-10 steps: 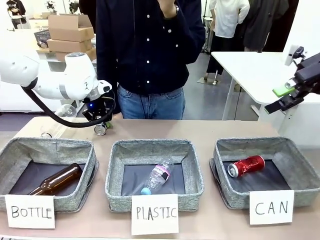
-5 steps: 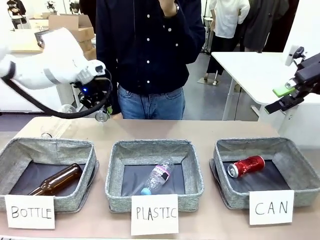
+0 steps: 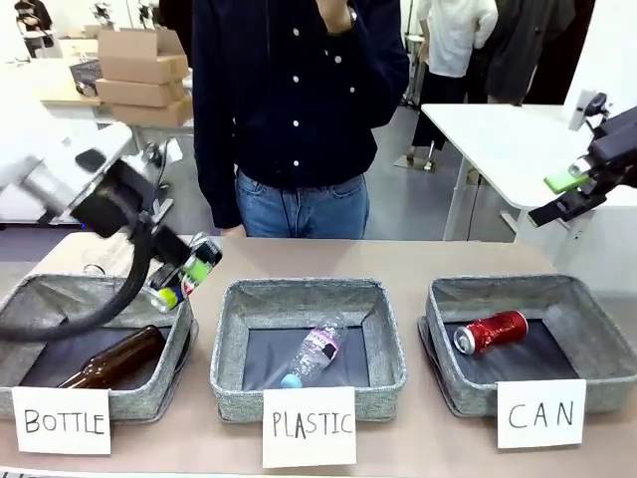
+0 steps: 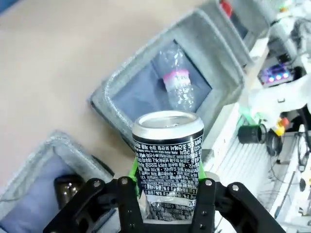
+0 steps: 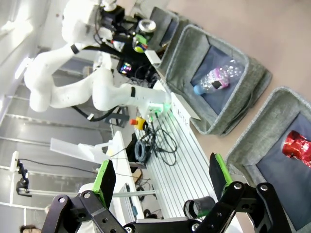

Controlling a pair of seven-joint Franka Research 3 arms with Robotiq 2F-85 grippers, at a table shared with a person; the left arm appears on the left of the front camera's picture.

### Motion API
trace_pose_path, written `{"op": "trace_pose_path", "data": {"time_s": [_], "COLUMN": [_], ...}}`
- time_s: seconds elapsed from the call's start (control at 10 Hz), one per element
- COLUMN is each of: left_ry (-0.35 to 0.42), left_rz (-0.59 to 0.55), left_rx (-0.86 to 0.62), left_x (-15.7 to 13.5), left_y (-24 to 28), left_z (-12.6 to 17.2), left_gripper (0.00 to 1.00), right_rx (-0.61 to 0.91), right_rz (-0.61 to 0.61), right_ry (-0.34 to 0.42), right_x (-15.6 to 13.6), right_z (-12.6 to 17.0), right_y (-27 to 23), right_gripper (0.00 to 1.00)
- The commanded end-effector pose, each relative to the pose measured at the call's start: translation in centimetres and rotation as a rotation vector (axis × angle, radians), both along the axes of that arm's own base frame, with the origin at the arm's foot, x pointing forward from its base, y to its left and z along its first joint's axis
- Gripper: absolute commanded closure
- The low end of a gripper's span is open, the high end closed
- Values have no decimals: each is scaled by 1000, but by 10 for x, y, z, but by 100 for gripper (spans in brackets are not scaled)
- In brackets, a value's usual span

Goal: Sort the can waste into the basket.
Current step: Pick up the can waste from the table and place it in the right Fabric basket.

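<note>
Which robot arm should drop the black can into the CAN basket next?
Left. The left gripper holds the black aluminium drink can with silver ends between its jaws. The right gripper hangs open and empty, though it is nearer the grey fabric basket signed CAN.

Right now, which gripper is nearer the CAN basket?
Right. The right gripper hovers above and right of the CAN basket; the left gripper, holding the can, is by the BOTTLE basket.

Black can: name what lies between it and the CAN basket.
In the front view, the PLASTIC basket, holding a clear bottle, separates the black can from the CAN basket.
</note>
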State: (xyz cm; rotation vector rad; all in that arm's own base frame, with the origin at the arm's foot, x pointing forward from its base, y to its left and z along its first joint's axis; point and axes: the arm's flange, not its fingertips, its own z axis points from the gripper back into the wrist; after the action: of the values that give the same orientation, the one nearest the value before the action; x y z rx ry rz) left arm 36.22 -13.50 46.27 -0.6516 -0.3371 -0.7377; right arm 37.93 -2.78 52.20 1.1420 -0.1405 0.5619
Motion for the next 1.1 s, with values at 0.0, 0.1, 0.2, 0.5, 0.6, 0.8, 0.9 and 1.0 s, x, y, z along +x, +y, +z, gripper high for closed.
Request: {"op": "trace_pose_path", "data": {"time_s": [0.0,0.1,0.2,0.5,0.6,0.8,0.9,1.0], "left_ry": [65,65,65,-163,-226,-371,-469,-502], "left_rz": [163,163,163,-167,-297,-502,-553,-624], "left_rx": [37,37,37,-66,-71,-89,-142,-230], "left_x": [61,61,61,63,57,26,10,-3], "left_y": [-21,-21,-21,-138,-198,-295,-333,-374], "left_z": [22,22,22,31,40,42,37,28], "left_gripper": [100,100,100,56,56,56,56,56], "right_rx": [0,0,0,-157,-196,-132,-101,-29], "right_rz": [15,15,15,-155,-250,-443,-531,-587], "right_ry": [-17,-17,-17,-100,-126,-127,-103,-103], "right_x": [-1,-1,-1,-17,-35,-86,-112,-140], "right_z": [-1,-1,-1,58,72,73,61,45], "right_y": [-2,-2,-2,-31,-61,-130,-158,-179], "right_gripper": [0,0,0,0,0,0,0,0]}}
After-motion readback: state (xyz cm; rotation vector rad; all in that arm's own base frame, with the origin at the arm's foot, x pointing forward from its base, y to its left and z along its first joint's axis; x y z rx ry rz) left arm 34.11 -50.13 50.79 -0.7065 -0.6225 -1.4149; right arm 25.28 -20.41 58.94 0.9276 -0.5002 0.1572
